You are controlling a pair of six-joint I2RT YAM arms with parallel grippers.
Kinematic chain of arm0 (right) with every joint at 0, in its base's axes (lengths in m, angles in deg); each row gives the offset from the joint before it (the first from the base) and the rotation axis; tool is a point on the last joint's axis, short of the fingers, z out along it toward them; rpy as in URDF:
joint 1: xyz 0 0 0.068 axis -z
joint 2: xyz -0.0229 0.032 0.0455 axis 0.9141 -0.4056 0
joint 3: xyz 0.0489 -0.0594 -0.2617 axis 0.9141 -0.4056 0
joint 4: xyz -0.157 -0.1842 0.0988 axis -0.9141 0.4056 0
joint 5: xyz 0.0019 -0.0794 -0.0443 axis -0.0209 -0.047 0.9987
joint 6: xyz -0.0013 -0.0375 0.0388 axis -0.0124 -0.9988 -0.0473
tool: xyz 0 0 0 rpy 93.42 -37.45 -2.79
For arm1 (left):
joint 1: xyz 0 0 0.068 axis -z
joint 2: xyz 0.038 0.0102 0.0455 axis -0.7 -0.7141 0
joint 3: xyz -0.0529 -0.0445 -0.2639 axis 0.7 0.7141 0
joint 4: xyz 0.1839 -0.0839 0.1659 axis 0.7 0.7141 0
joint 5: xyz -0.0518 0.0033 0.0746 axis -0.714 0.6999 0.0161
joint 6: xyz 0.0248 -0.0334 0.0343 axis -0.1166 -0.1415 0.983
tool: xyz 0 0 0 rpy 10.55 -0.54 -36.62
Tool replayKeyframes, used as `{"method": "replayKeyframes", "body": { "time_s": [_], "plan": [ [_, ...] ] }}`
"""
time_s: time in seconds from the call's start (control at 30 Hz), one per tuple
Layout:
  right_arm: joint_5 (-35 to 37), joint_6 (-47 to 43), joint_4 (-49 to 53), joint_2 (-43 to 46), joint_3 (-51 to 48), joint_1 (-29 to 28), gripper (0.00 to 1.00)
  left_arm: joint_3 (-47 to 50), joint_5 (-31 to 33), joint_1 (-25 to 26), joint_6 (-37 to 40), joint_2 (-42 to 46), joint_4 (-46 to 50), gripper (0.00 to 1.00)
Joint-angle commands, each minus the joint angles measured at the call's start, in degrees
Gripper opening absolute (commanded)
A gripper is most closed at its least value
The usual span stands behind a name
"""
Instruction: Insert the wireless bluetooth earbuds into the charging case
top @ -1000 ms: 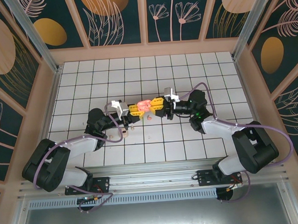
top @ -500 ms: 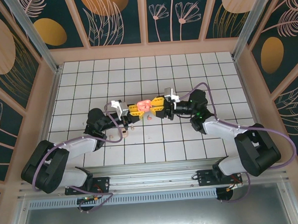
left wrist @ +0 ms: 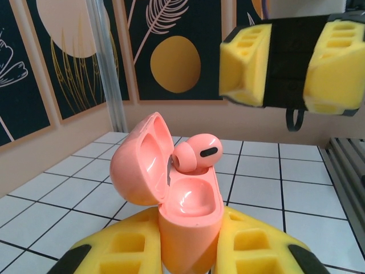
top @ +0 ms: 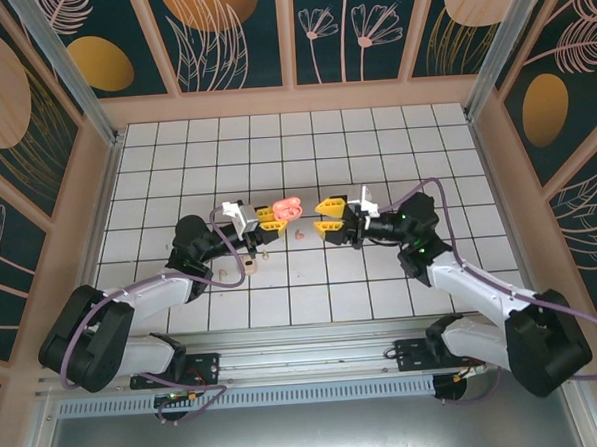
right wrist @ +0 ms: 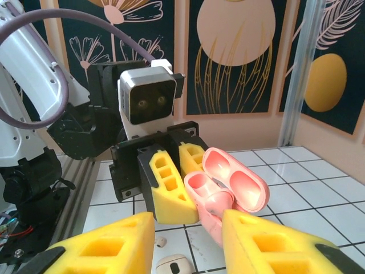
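Note:
The coral-pink charging case [left wrist: 191, 211] stands upright with its lid swung open, and my left gripper [left wrist: 191, 228] is shut on its lower body. One coral earbud [left wrist: 197, 153] rests in the far socket, while the near socket shows bare. From above, the case [top: 288, 209] sits at the tip of my left gripper [top: 275, 215]. My right gripper [top: 321, 219] is open just right of it, holding nothing. In the right wrist view the case [right wrist: 234, 185] and its earbud [right wrist: 217, 201] lie just beyond my right gripper [right wrist: 188, 242]. Another coral earbud [top: 299, 235] lies on a tile below the case.
Two small cream pieces [top: 263, 253] [top: 251, 270] lie on the tiles beside the left arm; two [right wrist: 161, 242] [right wrist: 174, 265] show on the floor between my right fingers. White tiled floor [top: 374, 139] stretches back to wooden walls.
My right gripper has opened and drawn back to the right, away from the case. The case stays in the left gripper with the coral earbud in it.

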Motion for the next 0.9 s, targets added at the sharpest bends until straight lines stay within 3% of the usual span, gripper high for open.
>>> {"method": "replayKeyframes", "body": {
  "time_s": [0.0, 0.13, 0.87],
  "plan": [
    [2.76, -3.92, 4.04, 2.2, -0.38, 0.23, 0.38, -0.47, -0.27, 0.36, 1.88, 0.33, 0.45, 0.1],
    [1.22, -10.3, 11.66, 1.48, 3.25, -0.29, 0.38, -0.88, -1.13, 0.38, 2.91, 0.11, 1.3, 0.1],
    [-4.29, -15.48, 11.64, -11.35, 13.42, -1.35, 0.33, -1.75, -2.7, 0.34, 2.76, -0.28, 1.65, 0.1]
  ]
}}
